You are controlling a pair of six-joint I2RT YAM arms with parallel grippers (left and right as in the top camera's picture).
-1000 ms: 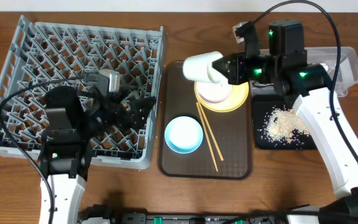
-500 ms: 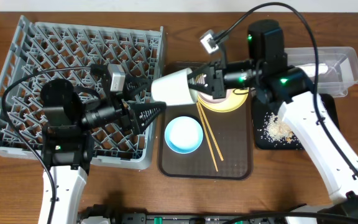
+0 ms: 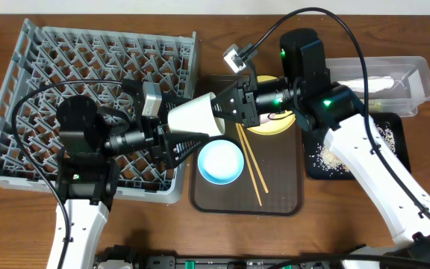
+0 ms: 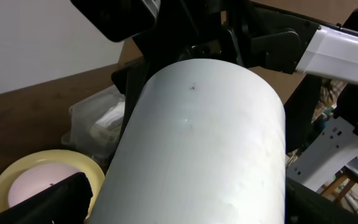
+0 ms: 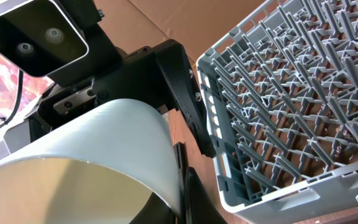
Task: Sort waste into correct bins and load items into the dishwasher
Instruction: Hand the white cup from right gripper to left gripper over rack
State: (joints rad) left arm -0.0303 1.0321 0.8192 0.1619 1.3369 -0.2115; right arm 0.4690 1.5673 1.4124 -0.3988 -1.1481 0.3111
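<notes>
The small white cup [image 3: 195, 114] hangs on its side over the gap between the grey dish rack [image 3: 66, 67] and the brown tray. My right gripper [image 3: 221, 109] is shut on its rim, one finger inside, as the right wrist view shows [image 5: 182, 177]. My left gripper [image 3: 176, 125] is open, with one finger on each side of the cup body [image 4: 197, 143]. The yellow plate [image 3: 275, 125] holds the pink bowl [image 4: 36, 186], mostly hidden from overhead by my right arm. The light blue bowl [image 3: 221, 161] and the chopsticks [image 3: 251, 161] lie on the brown tray.
The brown serving tray [image 3: 275, 202] sits right of the rack. The black tray [image 3: 316, 170] holds rice crumbs [image 3: 327, 155] at the right. The clear tub [image 3: 420, 78] with white paper stands behind it. Cables loop over both arms.
My right arm carried the cup left from above the plate to the rack's edge. My left gripper swung right out of the rack and now straddles the cup.
</notes>
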